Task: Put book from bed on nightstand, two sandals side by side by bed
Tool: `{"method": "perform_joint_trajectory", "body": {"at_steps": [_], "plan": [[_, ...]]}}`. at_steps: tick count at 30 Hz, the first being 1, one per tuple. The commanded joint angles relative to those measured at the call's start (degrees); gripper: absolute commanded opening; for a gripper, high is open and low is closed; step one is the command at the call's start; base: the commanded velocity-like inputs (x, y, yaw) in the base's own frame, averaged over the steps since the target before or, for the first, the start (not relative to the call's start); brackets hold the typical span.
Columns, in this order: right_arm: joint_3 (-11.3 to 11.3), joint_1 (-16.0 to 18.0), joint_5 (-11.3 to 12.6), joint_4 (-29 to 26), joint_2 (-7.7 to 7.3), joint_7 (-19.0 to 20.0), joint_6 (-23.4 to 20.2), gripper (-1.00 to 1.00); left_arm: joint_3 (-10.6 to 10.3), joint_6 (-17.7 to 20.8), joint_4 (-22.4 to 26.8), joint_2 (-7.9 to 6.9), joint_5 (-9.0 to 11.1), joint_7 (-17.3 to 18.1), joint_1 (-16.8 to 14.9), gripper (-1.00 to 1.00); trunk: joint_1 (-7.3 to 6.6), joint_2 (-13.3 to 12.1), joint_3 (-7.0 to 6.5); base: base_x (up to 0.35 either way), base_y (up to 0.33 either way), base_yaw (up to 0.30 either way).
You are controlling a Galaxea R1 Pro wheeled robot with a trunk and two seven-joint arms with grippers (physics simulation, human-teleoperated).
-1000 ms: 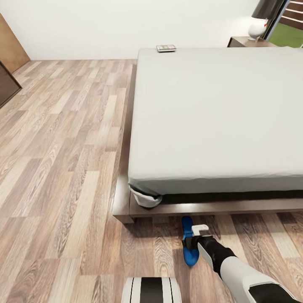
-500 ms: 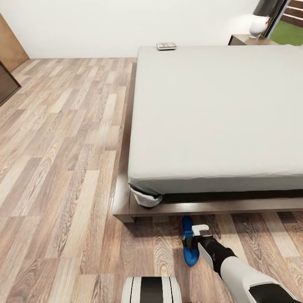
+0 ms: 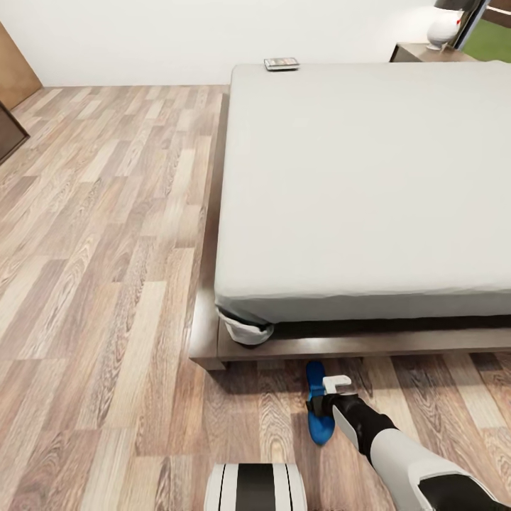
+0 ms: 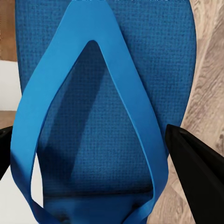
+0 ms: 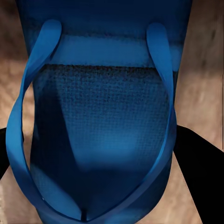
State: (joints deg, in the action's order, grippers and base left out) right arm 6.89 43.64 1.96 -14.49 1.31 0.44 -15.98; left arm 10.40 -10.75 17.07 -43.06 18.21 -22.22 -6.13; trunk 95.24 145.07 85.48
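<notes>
White wall [image 3: 142, 35], wood plank floor [image 3: 106, 284]

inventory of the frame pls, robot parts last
Sandal: one, blue, floor at bed foot, at the right gripper.
Sandal: one, blue, between the left gripper's fingers.
Book: one, light grey, far corner of bed.
Bed: one, grey mattress, brown frame, centre-right.
Nightstand: one, dark brown, beyond bed.
Lamp: one, white, on nightstand.
Floor: wood plank.
Right gripper: white and black, around the sandal.
Left gripper: black fingers.
</notes>
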Motion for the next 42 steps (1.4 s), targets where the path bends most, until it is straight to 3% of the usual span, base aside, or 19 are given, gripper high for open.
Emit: {"method": "perform_joint_trajectory", "body": {"at_steps": [1,8,15,42], "plan": [[0.38,0.08,0.23,-0.10,-0.03,-0.03,-0.34,-1.00,-0.12,-0.32,-0.02,-0.01,0.60,-0.01,-0.02,-1.00,-0.01,0.01,0.03,0.000,0.000,0.000],[0.32,1.17,0.32,-0.09,0.00,-0.20,-0.41,-1.00,-0.12,-0.32,-0.02,-0.01,0.60,-0.95,-0.02,-1.00,-0.01,0.01,0.03,0.000,0.000,0.000],[0.32,2.39,0.40,0.05,-0.15,-0.27,-0.66,-1.00,-0.12,-0.32,-0.02,-0.01,0.60,-1.14,-0.02,-1.00,0.12,0.08,1.14,0.000,0.000,0.000],[0.32,2.77,0.41,0.03,0.00,-0.35,-0.90,-1.00,-0.12,-0.32,0.05,-0.01,0.60,-1.16,-0.02,-1.00,0.30,0.17,2.69,0.000,0.000,0.000]]}}
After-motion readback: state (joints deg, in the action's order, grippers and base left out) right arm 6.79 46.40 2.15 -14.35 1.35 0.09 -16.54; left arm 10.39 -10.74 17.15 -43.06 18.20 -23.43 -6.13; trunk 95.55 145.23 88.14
